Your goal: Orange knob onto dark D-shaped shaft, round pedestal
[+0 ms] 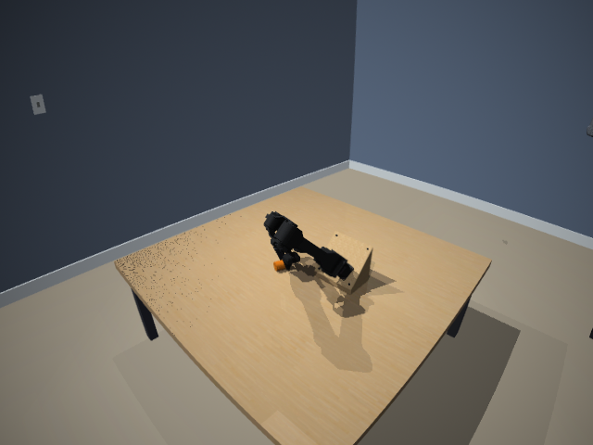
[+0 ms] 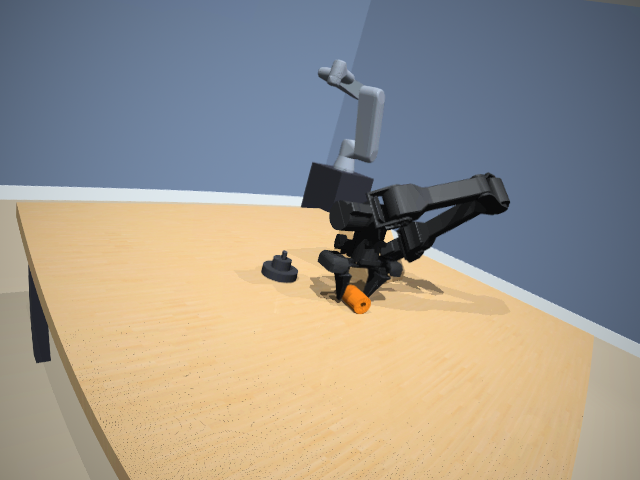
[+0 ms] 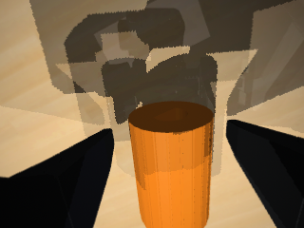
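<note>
The orange knob (image 1: 278, 265) (image 2: 356, 299) (image 3: 173, 161) lies on its side on the wooden table (image 1: 230, 306) (image 2: 206, 361). My gripper (image 1: 287, 261) (image 2: 354, 293) (image 3: 169, 131) is down at the table and straddles the knob, one dark finger on each side. The fingers are open, and the wrist view shows a gap between each finger and the knob. The dark round pedestal (image 2: 279, 271) with its short upright shaft (image 2: 283, 255) stands on the table a short way left of the knob in the exterior view. It is hidden behind the arm in the top view.
The arm's base sits on a wooden wedge mount (image 1: 357, 256) beside the knob. A dark box (image 2: 330, 186) carrying a grey camera arm (image 2: 369, 124) stands behind the gripper. The table's edges are far from the knob.
</note>
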`<action>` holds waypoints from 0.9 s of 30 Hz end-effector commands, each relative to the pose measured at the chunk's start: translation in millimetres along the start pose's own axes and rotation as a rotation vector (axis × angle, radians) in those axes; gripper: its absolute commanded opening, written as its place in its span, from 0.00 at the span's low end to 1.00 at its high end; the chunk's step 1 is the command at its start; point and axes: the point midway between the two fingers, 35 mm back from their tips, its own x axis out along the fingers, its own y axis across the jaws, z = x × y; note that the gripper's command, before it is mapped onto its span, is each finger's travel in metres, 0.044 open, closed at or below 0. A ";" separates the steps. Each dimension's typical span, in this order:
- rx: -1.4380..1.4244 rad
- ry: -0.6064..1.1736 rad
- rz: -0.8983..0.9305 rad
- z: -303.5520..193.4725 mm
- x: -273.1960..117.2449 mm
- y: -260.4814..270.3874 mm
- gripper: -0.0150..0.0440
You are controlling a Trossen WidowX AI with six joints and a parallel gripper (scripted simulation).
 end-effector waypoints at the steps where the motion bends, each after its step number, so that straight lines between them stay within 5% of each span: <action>1: 0.003 0.005 -0.001 -0.5 0.8 0.0 0.66; 27: 0.001 -0.031 0.000 -1.7 -0.8 0.0 0.56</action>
